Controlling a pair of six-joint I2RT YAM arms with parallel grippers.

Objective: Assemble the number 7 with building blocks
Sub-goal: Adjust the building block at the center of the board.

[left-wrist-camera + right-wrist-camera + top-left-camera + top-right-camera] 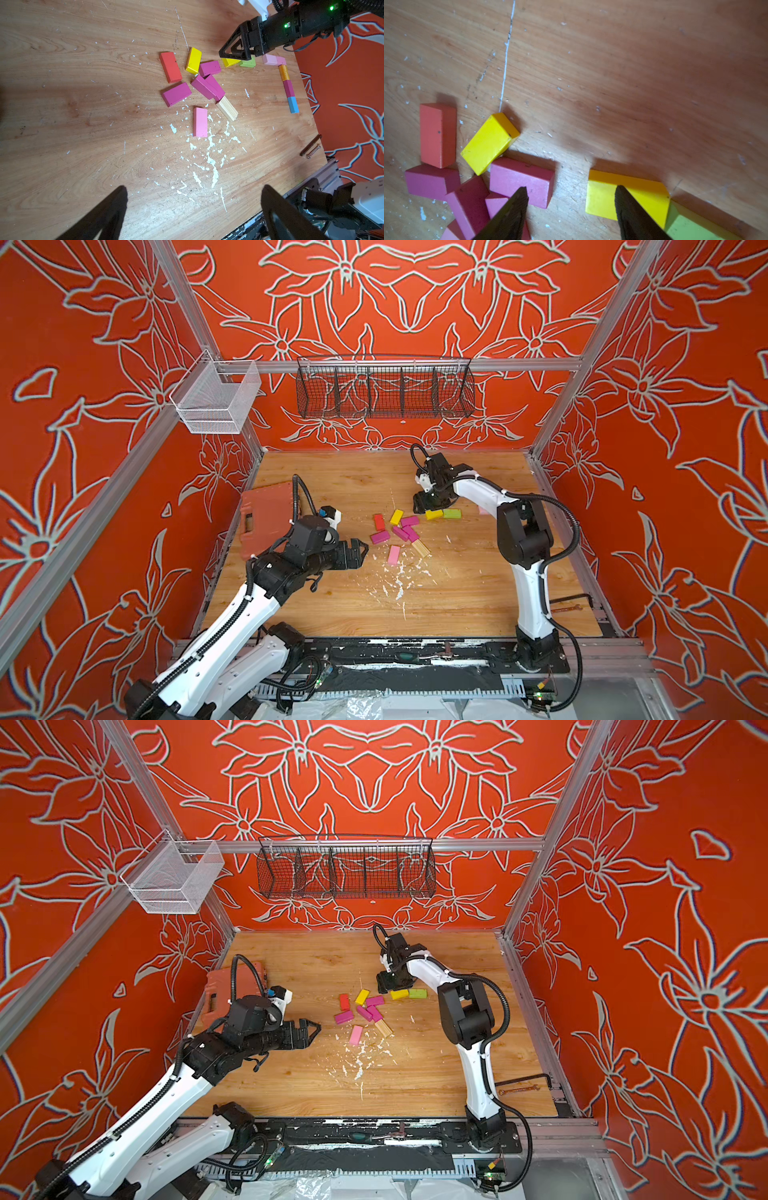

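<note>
The worktop (457, 597) carries everything; the case (268, 526) lies flat at its left edge, well apart from the blocks, so seemingly out of play. The left claw (360, 556) hangs near the pile with jaws spread wide and nothing in them, probably parked clear while its camera watches. The right claw (571, 188) sits low at the bar's free end, jaws apart and empty, with one finger over a yellow block (600, 199) and the other over a magenta block (517, 176); it is likely lining the yellow one up against the green block (247, 63). The 7 (288, 88) lies under the right arm near the right edge: yellow, green and pink (273, 60) make the bar; orange, magenta and blue, end to end, make the stem; a gap shows between green and pink. The pile (199, 87) mid-worktop holds the spares, jumbled and partly overlapping.
</note>
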